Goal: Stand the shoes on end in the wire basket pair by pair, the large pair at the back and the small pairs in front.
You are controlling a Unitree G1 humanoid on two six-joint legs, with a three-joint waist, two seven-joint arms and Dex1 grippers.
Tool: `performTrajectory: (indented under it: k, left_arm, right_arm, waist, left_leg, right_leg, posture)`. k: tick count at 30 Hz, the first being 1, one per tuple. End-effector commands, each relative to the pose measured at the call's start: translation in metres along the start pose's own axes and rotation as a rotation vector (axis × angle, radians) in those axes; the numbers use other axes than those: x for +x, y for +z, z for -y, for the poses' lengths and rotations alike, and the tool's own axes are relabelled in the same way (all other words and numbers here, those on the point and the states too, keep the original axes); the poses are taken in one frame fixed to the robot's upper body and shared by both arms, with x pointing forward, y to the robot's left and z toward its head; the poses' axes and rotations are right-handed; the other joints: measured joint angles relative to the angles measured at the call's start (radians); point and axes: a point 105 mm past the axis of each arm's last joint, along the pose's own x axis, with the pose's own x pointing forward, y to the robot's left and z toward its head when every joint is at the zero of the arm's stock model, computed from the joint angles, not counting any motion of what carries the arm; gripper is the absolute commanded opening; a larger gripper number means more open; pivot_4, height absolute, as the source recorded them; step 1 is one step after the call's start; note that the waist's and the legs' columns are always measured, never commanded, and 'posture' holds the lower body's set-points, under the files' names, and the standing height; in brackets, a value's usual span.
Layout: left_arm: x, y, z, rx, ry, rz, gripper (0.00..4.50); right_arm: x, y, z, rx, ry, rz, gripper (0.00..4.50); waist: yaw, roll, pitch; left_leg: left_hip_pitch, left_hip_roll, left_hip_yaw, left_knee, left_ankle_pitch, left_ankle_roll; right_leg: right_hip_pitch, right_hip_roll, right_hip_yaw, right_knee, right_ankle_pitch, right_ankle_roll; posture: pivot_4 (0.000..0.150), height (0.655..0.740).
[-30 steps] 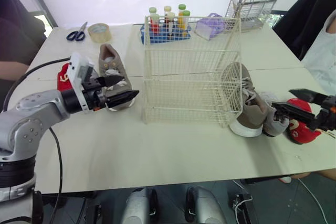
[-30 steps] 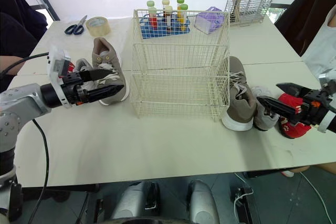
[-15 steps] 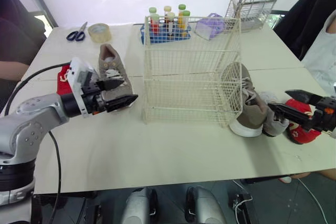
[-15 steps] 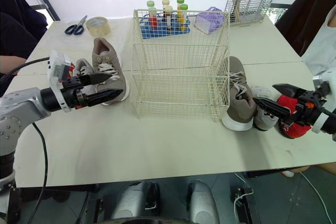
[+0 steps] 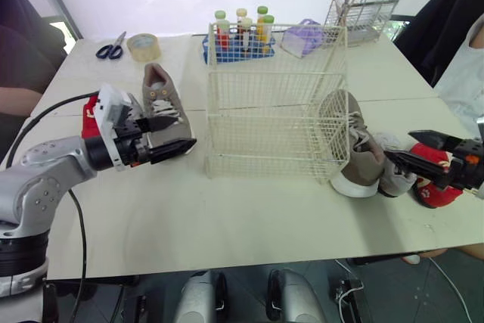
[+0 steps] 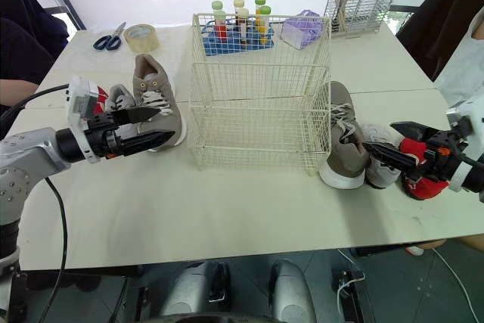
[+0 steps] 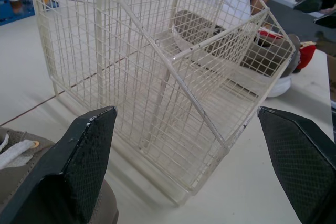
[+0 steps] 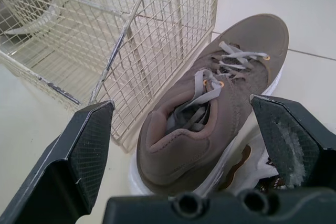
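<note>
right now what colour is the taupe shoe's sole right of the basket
White sole, clearest in right eye view.

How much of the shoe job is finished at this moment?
Done: nothing yet; the white wire basket holds no shoe. In hand: nothing is gripped. The open left tool is at the taupe lace-up shoe left of the basket, and the open right tool is at the matching taupe shoe on the other side. Left: standing every pair in the basket.

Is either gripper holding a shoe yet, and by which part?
Nothing is held. The left gripper is open by the left brown shoe; the right gripper is open facing the right brown shoe.
</note>
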Motion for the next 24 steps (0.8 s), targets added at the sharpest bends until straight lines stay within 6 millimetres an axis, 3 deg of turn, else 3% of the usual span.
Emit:
performTrajectory:
  k: [1,7,13,24]
  left_arm:
    - [0.006,0.024,0.011,0.067,-0.067,0.059,4.43]
    - [0.027,0.033,0.028,0.091,-0.207,0.073,4.43]
    - [0.041,0.028,0.045,0.102,-0.351,0.045,4.43]
    - [0.054,0.030,0.049,0.130,-0.404,0.048,4.43]
  right_arm:
    - [0.001,0.002,-0.007,-0.060,-0.043,-0.029,4.50]
    - [0.007,-0.007,-0.005,-0.016,-0.231,-0.008,4.50]
    - [0.017,-0.021,-0.011,0.052,-0.359,0.015,4.50]
    - [0.049,-0.046,-0.025,0.136,-0.437,-0.006,4.50]
  waist:
    - [0.002,0.000,0.000]
    - [0.000,0.000,0.000]
    - [-0.001,0.000,0.000]
    - [-0.002,0.000,0.000]
  left_leg:
    - [0.000,0.000,0.000,0.000,0.000,0.000]
    - [-0.001,0.000,0.000,0.000,0.002,-0.003]
    - [-0.001,0.000,0.000,0.000,0.002,-0.003]
    - [-0.001,0.000,0.000,0.000,0.002,-0.003]
  right_leg:
    - [0.000,0.000,0.000,0.000,0.000,0.000]
    - [0.000,0.000,0.000,-0.001,0.000,0.000]
    - [0.000,0.000,0.000,0.000,0.000,0.000]
    - [-0.001,0.001,0.000,-0.001,0.000,0.000]
  posture:
    - [0.150,0.7400]
    - [0.150,0.7400]
    - [0.150,0.7400]
    - [0.150,0.7400]
